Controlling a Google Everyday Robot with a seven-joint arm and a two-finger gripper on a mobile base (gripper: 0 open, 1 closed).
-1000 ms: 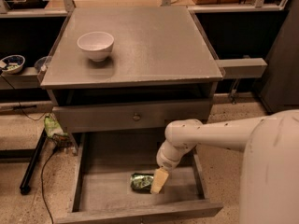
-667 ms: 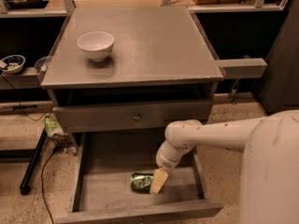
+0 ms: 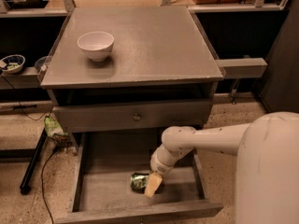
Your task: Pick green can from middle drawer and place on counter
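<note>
1. the arm and pincer have moved slightly down and toward 9 o'clock since the earlier frames; the can sits where it was.
2. the pincer (image 3: 153, 186) is down inside the middle drawer (image 3: 103, 195), at about 6 o'clock in the view, with its tan tip overlapping the 3 o'clock end of the green can (image 3: 138, 181).
3. whether the pincer is spread, pressed together or pinching the can cannot be told.
4. the green can lies on its side on the drawer floor, toward the drawer's front wall and a little to the 3 o'clock side of its middle.
5. the middle drawer is pulled out wide, below a shut grey drawer front with a small round knob (image 3: 136, 116).
6. the white arm (image 3: 205, 139) reaches into the drawer from 3 o'clock, and its bulky white body fills the 4 o'clock corner of the view.
7. the desk (image 3: 159, 45) above carries a white bowl (image 3: 96, 45), upright, toward the 10 o'clock corner of its top.
8. a narrow grey side ledge (image 3: 243, 67) juts out at the desk's 3 o'clock side, and a small dark-rimmed bowl (image 3: 12, 63) rests on the ledge at 9 o'clock.
</note>
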